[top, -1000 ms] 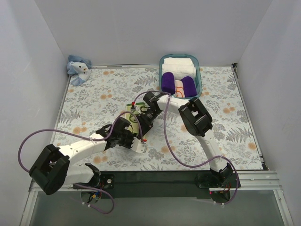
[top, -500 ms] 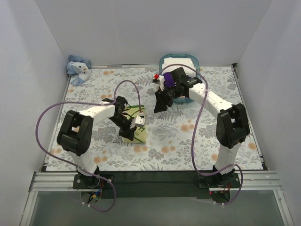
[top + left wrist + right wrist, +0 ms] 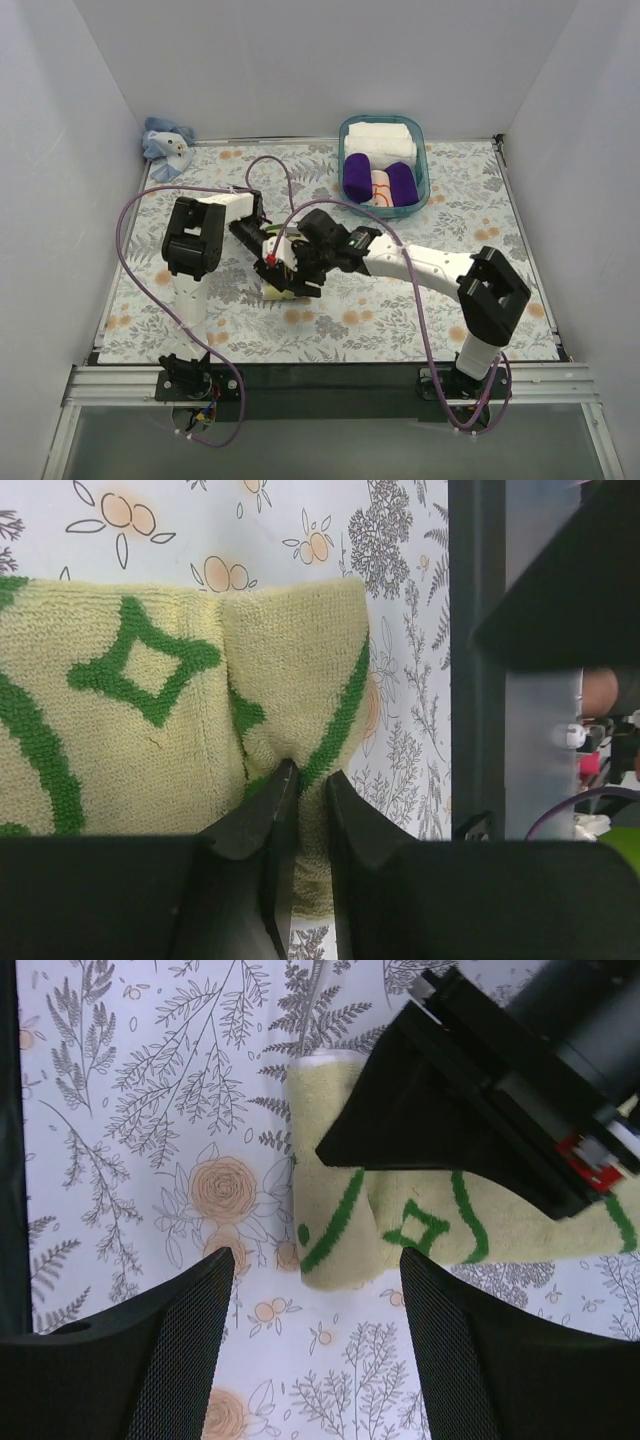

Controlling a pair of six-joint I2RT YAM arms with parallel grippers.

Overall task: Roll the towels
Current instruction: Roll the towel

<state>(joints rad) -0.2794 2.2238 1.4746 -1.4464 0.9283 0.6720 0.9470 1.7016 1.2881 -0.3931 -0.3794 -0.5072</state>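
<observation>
The pale yellow-green towel (image 3: 274,291) with green swirl marks lies left of the table's middle, partly rolled. In the left wrist view my left gripper (image 3: 305,780) is shut on a fold of the yellow-green towel (image 3: 130,730). My left gripper (image 3: 262,243) reaches in from the left. My right gripper (image 3: 292,272) comes in from the right and stands open. In the right wrist view the towel's rolled end (image 3: 335,1235) lies between the spread fingers of my right gripper (image 3: 310,1260), touching neither. The light blue towel (image 3: 166,146) sits crumpled in the far left corner.
A teal basket (image 3: 423,160) at the back holds deep purple rolls (image 3: 357,173) and white folded towels (image 3: 380,136). Purple cables loop over the floral tablecloth (image 3: 480,230) around both arms. White walls close in the table on three sides.
My right arm has swung from beside the basket down to the yellow-green towel, and its jaws have spread wider. My left arm has shifted its pose while staying on the towel.
</observation>
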